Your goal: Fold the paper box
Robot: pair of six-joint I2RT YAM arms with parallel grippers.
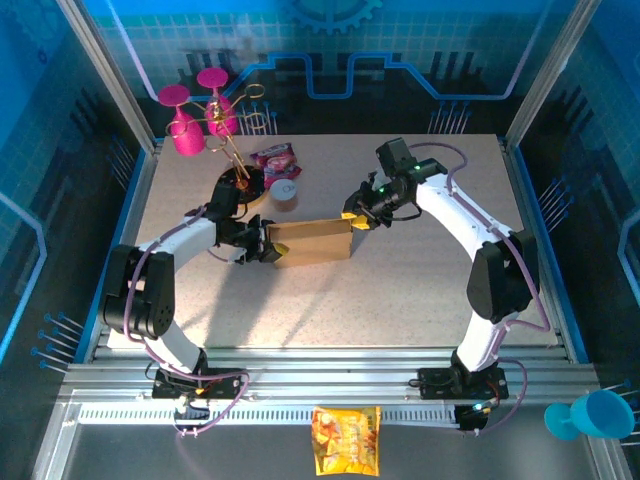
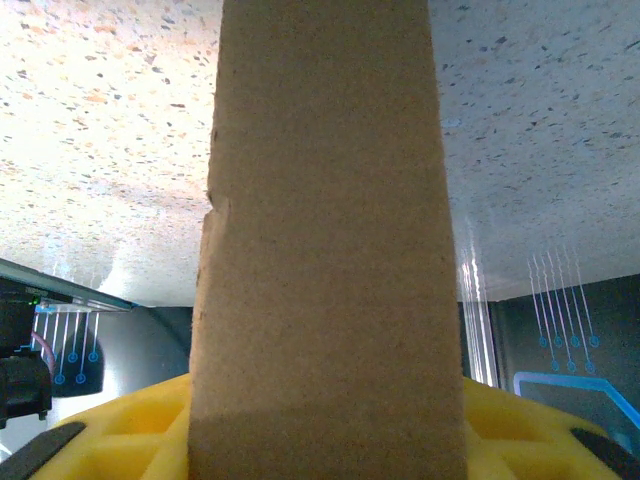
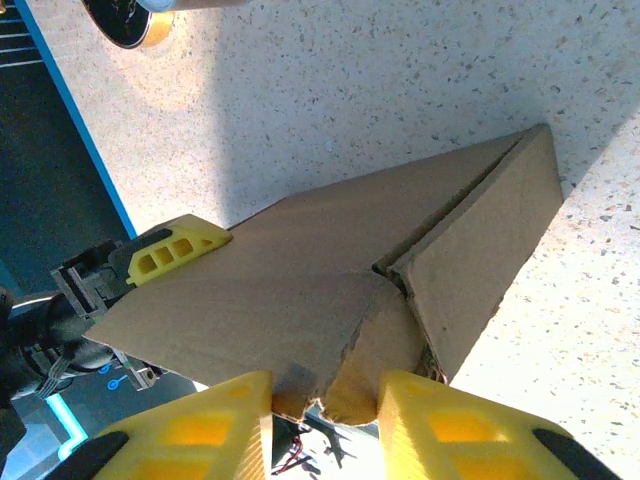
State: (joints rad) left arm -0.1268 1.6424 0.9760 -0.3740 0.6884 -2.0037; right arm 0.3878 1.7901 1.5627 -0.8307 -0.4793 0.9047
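So the paper box [image 1: 312,242] sits about mid-table [image 1: 420,290], a bit left of centre, stretched out between the two arms. The left gripper [image 1: 272,250] has the left end of it. In its wrist view the cardboard runs straight up out from between the yellow fingers, so those jaws are clamped on the box. My read is that it's acting as the anchor: pin one end so the sheet can't skate around while the other arm does the folding.

The right gripper [image 1: 352,220] is at the opposite end, on the far-right corner. From its own camera the two fingers straddle a small rounded tab where two panels meet. The cardboard pretty much fills the gap between them. Honestly though, I can't tell from that angle whether it's actually pinching the tab or just sitting around it. It makes sense to be there, since that corner tab looks like what has to be tucked or pushed to get the wall to stand.

The box itself is plain brown corrugated with no print. It's half-formed. One long panel stands upright, and a side wall is raised and doubled over on the right, so it looks like a wedge from the wrist camera. Edges look clean, with a small notch on one side in the left wrist view. I'd say it's partway done, with the walls not locked in yet.
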